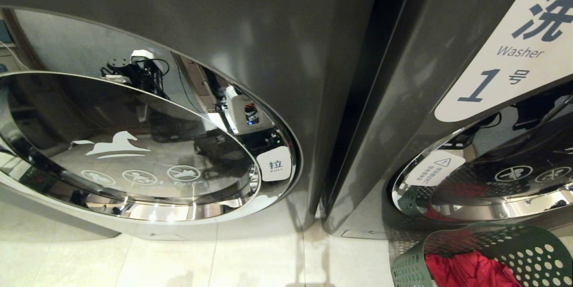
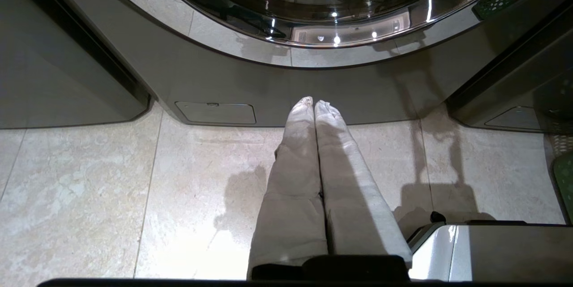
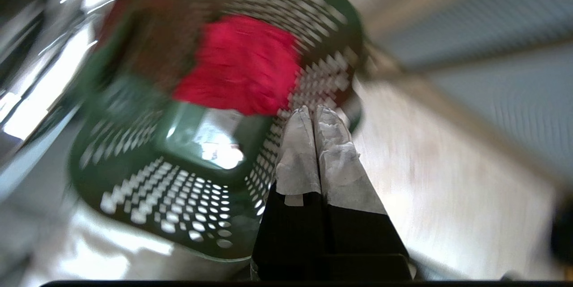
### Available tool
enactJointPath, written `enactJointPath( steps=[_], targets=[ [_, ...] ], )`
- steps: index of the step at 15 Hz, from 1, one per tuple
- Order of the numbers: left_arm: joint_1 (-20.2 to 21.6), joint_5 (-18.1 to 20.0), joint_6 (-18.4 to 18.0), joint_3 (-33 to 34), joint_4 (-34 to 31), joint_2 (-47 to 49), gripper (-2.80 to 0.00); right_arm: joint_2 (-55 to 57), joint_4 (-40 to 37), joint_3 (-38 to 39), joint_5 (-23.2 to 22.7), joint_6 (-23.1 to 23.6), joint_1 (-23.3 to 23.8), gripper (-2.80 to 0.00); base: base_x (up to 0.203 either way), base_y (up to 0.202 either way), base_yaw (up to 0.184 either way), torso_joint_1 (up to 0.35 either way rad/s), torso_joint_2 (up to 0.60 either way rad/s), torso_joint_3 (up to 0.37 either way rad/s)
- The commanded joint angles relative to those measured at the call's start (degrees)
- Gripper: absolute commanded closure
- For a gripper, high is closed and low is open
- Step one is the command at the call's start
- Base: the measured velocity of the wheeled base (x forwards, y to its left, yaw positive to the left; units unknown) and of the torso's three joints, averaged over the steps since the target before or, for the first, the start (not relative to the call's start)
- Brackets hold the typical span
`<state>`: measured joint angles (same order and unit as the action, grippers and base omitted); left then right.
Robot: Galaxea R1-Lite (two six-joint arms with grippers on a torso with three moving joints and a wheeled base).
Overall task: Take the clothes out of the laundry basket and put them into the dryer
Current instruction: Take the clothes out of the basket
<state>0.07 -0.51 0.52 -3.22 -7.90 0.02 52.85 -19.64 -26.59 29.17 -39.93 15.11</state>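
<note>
The dryer is filling the left of the head view, a dark grey machine with a chrome-rimmed round glass door bearing a white horse logo and round warning icons and a white pull tab at the rim's right side. Its door is sitting shut, so it looks as though it will need opening before anything goes in; the pull tab is likely the place to take hold, and the door will probably swing stiffly and heavily. A second machine, marked "Washer 1", is standing just to its right.

The laundry basket is resting on the tiled floor in front of that second machine, dark green plastic with rows of round holes. It is likely light and fairly rigid.

The red garment is lying bunched inside the basket, soft and limp. It should be light and should crumple under a pinch, so a raised fold near the top of the heap seems the best place to grip; loose ends may trail and catch the rim.

The right claw is hanging over the near rim of the basket, its white-covered fingers pressed together and holding nothing. The left claw is pointing at the base of the dryer, fingers likewise together and empty.
</note>
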Motion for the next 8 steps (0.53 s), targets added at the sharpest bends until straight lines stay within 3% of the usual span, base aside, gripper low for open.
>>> enactJointPath(
  steps=[1,3,5,8],
  targets=[
    [0.0,0.0,0.0,0.0,0.0,0.0,0.00,12.4,-0.7,-1.3,-4.4,-4.7,12.9,0.00,0.000,0.000,0.000,0.000,0.00,0.000],
    [0.0,0.0,0.0,0.0,0.0,0.0,0.00,18.8,-1.9,-1.6,-10.9,-6.1,22.2,0.00,0.000,0.000,0.000,0.000,0.00,0.000],
    [0.0,0.0,0.0,0.0,0.0,0.0,0.00,27.7,0.0,-1.4,-16.8,-5.7,26.6,0.00,0.000,0.000,0.000,0.000,0.00,0.000],
    [0.0,0.0,0.0,0.0,0.0,0.0,0.00,42.7,17.4,1.9,-21.8,-1.6,29.5,0.00,0.000,0.000,0.000,0.000,0.00,0.000]
  ],
)
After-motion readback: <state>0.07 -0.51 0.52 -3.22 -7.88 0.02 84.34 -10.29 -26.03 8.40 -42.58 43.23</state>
